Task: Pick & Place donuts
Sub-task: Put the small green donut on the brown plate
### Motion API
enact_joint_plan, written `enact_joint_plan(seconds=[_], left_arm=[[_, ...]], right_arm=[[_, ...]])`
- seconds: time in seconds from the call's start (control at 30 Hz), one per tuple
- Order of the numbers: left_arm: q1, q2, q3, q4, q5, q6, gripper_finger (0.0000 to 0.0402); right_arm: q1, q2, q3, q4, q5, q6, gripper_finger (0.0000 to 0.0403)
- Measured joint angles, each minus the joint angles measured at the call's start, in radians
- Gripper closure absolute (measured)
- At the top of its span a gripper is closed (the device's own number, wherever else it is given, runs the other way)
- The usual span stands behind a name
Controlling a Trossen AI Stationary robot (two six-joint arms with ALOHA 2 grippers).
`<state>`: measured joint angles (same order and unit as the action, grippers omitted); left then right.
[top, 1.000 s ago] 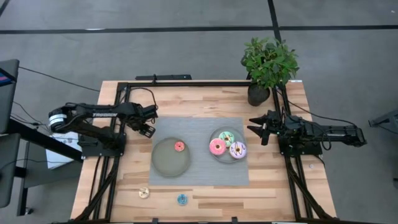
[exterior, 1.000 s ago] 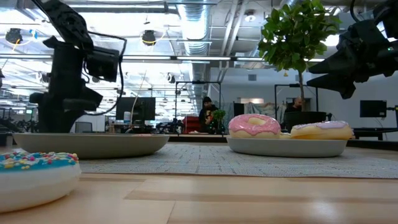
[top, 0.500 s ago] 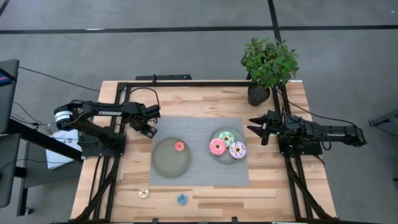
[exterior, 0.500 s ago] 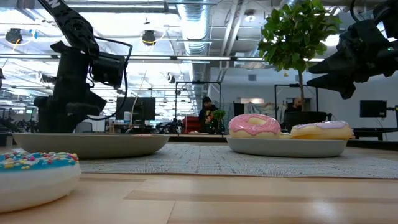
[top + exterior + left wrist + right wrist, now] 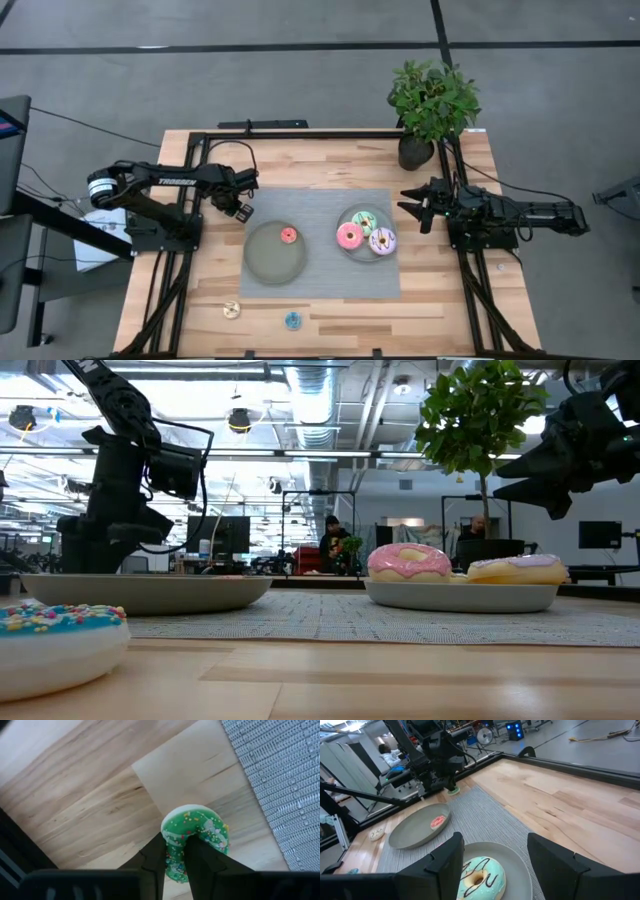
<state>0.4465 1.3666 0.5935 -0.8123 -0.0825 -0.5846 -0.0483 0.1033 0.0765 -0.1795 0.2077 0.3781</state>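
We see the left gripper (image 5: pixel 243 208) closed on a tiny green-iced ring donut with pale sprinkles (image 5: pixel 196 840), its 2 dark fingers (image 5: pixel 155 860) pinching the ring edge-on above the bare wooden table (image 5: pixel 330 172), just off the grey woven mat (image 5: pixel 325 200). From the mat's centre that gripper sits at about 10 o'clock.

On the mat lie 2 round grey-green plates. The left plate (image 5: pixel 268 262) carries 1 tiny red-iced ring donut (image 5: pixel 288 235) near its 1 o'clock edge. The right plate (image 5: pixel 346 250) holds 3 larger donuts packed close together: a pink-iced ring donut (image 5: pixel 349 236) at 9 o'clock, a green-and-white iced donut with dark drizzle (image 5: pixel 364 220) at 12 o'clock, and a light-purple iced donut (image 5: pixel 382 241) with dark drizzle at 4 o'clock.

A tiny cream-iced ring donut (image 5: pixel 231 309) and a tiny blue-iced sprinkled ring donut (image 5: pixel 292 320) rest on bare wood, off the mat at about 7 o'clock.

The right gripper (image 5: pixel 413 204) hovers with its fingers spread open and empty, at 3 o'clock of the mat, beside a potted green plant (image 5: pixel 432 100).
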Motion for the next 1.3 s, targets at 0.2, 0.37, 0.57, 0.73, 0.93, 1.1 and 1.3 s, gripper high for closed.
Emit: enact_joint_plan(seconds=[0.2, 0.37, 0.57, 0.73, 0.93, 1.1, 1.3], left_arm=[[0.000, -0.004, 0.001, -0.021, 0.024, 0.000, 0.0348], [-0.001, -0.067, 0.007, -0.072, 0.088, 0.011, 0.0348], [-0.014, -0.198, 0.094, -0.144, 0.174, -0.029, 0.0348], [-0.101, -0.260, 0.171, -0.037, 0.264, -0.152, 0.0348], [-0.279, -0.240, 0.207, 0.176, 0.228, -0.294, 0.0348], [-0.370, -0.162, 0.211, 0.183, 0.179, -0.362, 0.0348], [-0.439, -0.024, 0.211, 0.205, 0.177, -0.407, 0.0348]], right_arm=[[0.000, 0.000, 0.000, 0.000, 0.000, 0.015, 0.0194], [0.000, 0.000, 0.000, 0.000, 0.000, 0.015, 0.0194], [0.000, 0.000, 0.000, 0.000, 0.000, 0.015, 0.0194], [0.000, 0.000, 0.000, 0.000, 0.001, 0.015, 0.0194], [0.000, 0.000, 0.000, 0.000, 0.001, 0.015, 0.0194], [0.000, 0.000, 0.000, 0.000, 0.001, 0.015, 0.0194], [0.000, 0.000, 0.000, 0.000, 0.001, 0.009, 0.0194]])
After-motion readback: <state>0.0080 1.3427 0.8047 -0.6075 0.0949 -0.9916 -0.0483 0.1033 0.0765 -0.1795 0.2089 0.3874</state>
